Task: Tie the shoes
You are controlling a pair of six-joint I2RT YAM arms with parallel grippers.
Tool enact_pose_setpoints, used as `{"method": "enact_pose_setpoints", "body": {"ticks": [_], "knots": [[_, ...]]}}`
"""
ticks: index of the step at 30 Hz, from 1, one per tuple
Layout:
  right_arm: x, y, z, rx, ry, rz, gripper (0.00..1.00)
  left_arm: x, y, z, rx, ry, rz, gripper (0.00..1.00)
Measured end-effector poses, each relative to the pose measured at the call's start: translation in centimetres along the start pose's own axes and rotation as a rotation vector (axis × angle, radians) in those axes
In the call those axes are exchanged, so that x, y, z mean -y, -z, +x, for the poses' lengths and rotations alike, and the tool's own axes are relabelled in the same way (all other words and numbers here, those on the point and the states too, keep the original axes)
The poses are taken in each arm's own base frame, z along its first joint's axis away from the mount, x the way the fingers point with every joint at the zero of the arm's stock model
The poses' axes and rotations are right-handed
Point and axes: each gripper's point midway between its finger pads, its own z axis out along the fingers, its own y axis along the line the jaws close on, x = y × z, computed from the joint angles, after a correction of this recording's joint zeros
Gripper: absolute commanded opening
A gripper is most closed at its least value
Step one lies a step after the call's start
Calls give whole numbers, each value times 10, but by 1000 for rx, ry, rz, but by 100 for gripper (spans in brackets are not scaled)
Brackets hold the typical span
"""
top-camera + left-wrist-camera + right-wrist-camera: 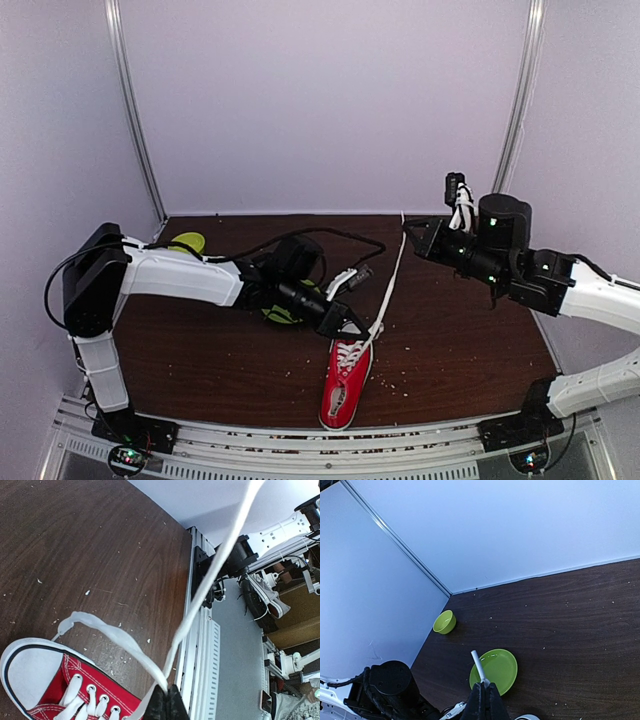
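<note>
The red sneaker (346,383) with its white toe cap lies near the table's front edge, toe toward the back; the left wrist view shows its toe and eyelets (60,692). My left gripper (360,327) hovers just over the toe end and is shut on a slack bend of one white lace (112,636). The other lace (391,278) runs taut from the shoe up and back to my right gripper (408,231). That gripper is shut on it near its end, with the lace tip (477,664) poking out past the fingers (485,695).
A green plate (500,667) lies under my left arm (190,275), and a green bowl (187,241) stands in the back left corner. White walls enclose three sides. A metal rail (300,438) runs along the near edge. Small white crumbs dot the wood.
</note>
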Motion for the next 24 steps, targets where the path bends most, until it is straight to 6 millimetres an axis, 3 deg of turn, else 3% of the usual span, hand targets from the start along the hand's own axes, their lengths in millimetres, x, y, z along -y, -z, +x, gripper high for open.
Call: {"method": "enact_pose_setpoints", "body": {"ticks": [24], "knots": [[-8,-8,7,-32,11,-35,0,-13,-9,2,-4,20,-24,14]]}}
